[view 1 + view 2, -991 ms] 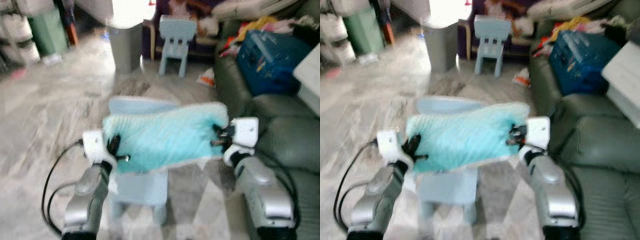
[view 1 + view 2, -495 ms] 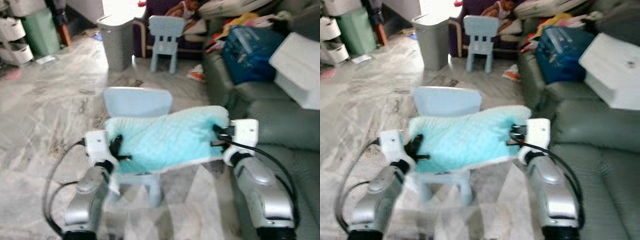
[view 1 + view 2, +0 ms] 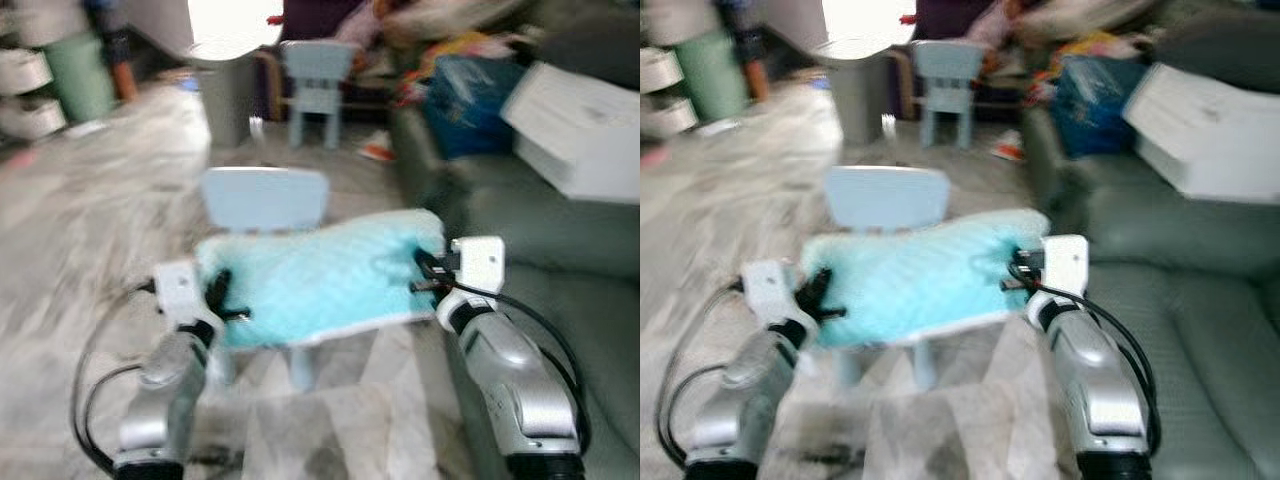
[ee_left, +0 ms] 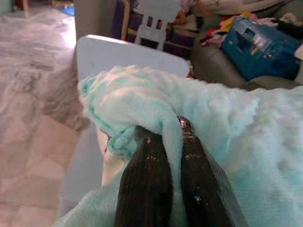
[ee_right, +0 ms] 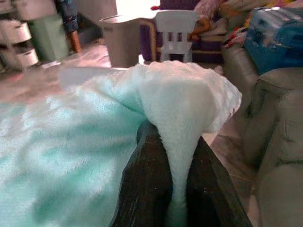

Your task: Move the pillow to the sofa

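Observation:
A fluffy light-teal pillow (image 3: pixel 320 275) hangs stretched between my two grippers, above a small pale-blue child's chair (image 3: pixel 265 200). My left gripper (image 3: pixel 222 300) is shut on the pillow's left edge; in the left wrist view the black fingers (image 4: pixel 147 184) pinch a fold of the pillow (image 4: pixel 227 127). On the right, my right gripper (image 3: pixel 428 272) is shut on the other corner, and its fingers (image 5: pixel 151 184) squeeze the pillow (image 5: pixel 71 156). The grey-green sofa (image 3: pixel 560 230) lies close on my right.
On the sofa lie a white box (image 3: pixel 575 125), a blue bag (image 3: pixel 470 90) and a heap of clothes. A second small chair (image 3: pixel 318 85) and a grey bin (image 3: pixel 228 85) stand further back on the marble floor. White drawers and a green bin sit at far left.
The whole picture has shifted left, so the camera has turned toward the sofa. The pillow stays held between both grippers in the same grip.

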Motion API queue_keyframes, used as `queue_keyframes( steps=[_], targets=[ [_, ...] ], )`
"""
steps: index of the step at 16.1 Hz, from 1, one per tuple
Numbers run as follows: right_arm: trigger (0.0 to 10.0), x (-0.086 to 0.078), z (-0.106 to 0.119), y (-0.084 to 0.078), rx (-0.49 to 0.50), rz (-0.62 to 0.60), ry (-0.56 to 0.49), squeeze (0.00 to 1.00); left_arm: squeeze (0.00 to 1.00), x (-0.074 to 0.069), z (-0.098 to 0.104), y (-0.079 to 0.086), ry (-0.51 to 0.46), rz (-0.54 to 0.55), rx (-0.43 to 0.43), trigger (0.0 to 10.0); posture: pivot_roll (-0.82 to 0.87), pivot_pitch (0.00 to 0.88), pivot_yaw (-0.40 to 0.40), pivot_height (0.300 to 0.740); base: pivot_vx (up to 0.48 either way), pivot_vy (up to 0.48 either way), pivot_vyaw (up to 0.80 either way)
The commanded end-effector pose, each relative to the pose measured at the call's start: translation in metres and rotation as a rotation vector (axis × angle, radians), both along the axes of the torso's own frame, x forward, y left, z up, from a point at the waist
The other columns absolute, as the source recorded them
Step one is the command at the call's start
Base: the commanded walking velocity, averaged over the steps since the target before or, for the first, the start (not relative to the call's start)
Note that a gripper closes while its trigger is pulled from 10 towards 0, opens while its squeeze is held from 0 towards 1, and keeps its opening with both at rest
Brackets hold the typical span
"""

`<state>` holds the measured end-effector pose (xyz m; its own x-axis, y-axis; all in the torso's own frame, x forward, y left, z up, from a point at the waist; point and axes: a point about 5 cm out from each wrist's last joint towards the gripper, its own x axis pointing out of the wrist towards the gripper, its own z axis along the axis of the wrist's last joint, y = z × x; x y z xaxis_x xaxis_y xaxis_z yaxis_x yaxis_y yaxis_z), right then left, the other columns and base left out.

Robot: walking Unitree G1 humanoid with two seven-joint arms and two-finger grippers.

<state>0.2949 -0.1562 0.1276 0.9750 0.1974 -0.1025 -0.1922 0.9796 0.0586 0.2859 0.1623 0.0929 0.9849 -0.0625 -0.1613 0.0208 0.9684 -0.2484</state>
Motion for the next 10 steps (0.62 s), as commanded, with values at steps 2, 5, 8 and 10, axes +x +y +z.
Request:
queue_keyframes(
  steps=[2,5,8,10],
  targets=[
    [10.0,0.0009,0.0078,-0.0073,-0.005,-0.026,-0.028,0.00,0.00,0.0063,0.0079,-0.0079,-0.026,-0.030,-0.009,10.0,-0.15,0.000,-0.021,0.740,0.000,0.000,-0.79],
    [10.0,0.0009,0.0084,-0.0073,-0.007,-0.027,-0.030,0.00,0.00,0.0086,0.0098,-0.0052,-0.033,-0.019,0.026,10.0,-0.15,0.000,-0.020,0.740,0.000,0.000,-0.79],
    [10.0,0.0006,0.0089,-0.0079,-0.007,-0.029,-0.030,0.00,0.00,0.0096,0.0099,-0.0048,-0.029,-0.022,0.003,10.0,-0.16,0.000,-0.019,0.740,0.000,0.000,-0.79],
    [10.0,0.0002,0.0091,-0.0081,-0.007,-0.029,-0.030,0.00,0.00,0.0093,0.0096,-0.0066,-0.028,-0.031,-0.016,10.0,-0.16,0.000,-0.021,0.740,0.000,0.000,-0.79]
  ],
)
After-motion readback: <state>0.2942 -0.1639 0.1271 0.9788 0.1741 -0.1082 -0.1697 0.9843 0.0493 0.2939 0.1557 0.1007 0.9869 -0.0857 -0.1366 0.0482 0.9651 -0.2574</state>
